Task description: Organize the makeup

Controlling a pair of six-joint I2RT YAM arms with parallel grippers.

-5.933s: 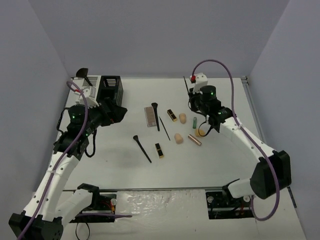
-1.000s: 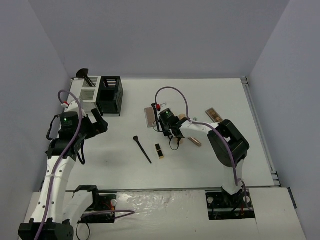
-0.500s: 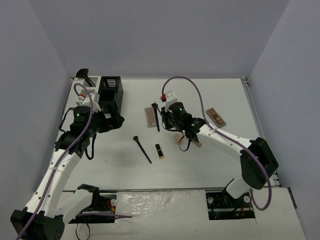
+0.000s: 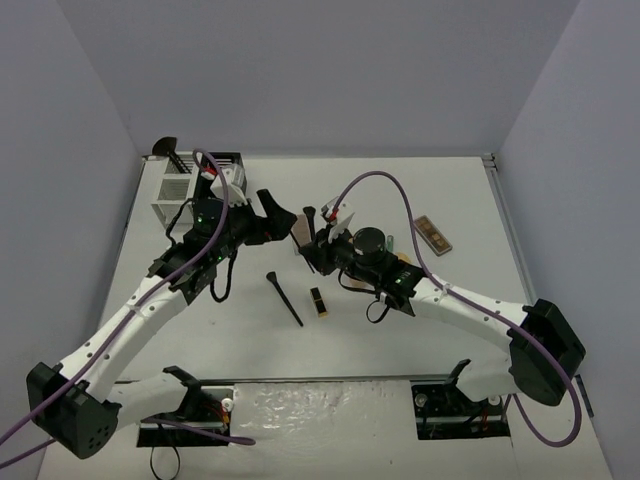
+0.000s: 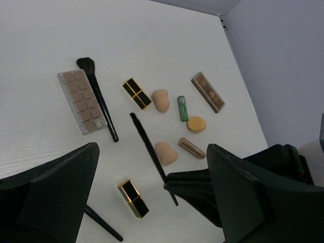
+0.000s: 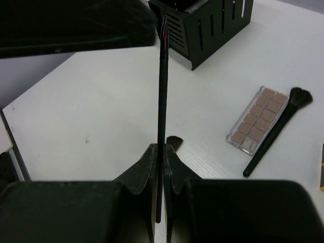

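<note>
My right gripper (image 6: 163, 152) is shut on a thin black brush (image 6: 162, 91), holding it lifted off the table and pointing toward the left gripper (image 4: 278, 213). In the left wrist view that brush (image 5: 146, 144) runs between the wide-open fingers (image 5: 55, 187) without touching them. The left gripper (image 5: 153, 149) holds nothing. The rest of the makeup lies on the table: a pale palette (image 5: 81, 101), a big brush (image 5: 98, 104), two lipsticks (image 5: 136, 93) (image 5: 133, 198), peach sponges (image 5: 161, 99) (image 5: 166, 153), a green tube (image 5: 182, 108) and a rose-gold tube (image 5: 191, 147).
A white bin (image 4: 172, 190) with a brush standing in it and a black bin (image 6: 202, 20) sit at the back left. A dark palette (image 4: 433, 233) lies to the right. Another black brush (image 4: 285, 298) lies near the front lipstick (image 4: 318, 301).
My left arm has swung right, from beside the bins to the middle of the table. The right gripper, still shut on the thin brush, has shifted left toward it.
</note>
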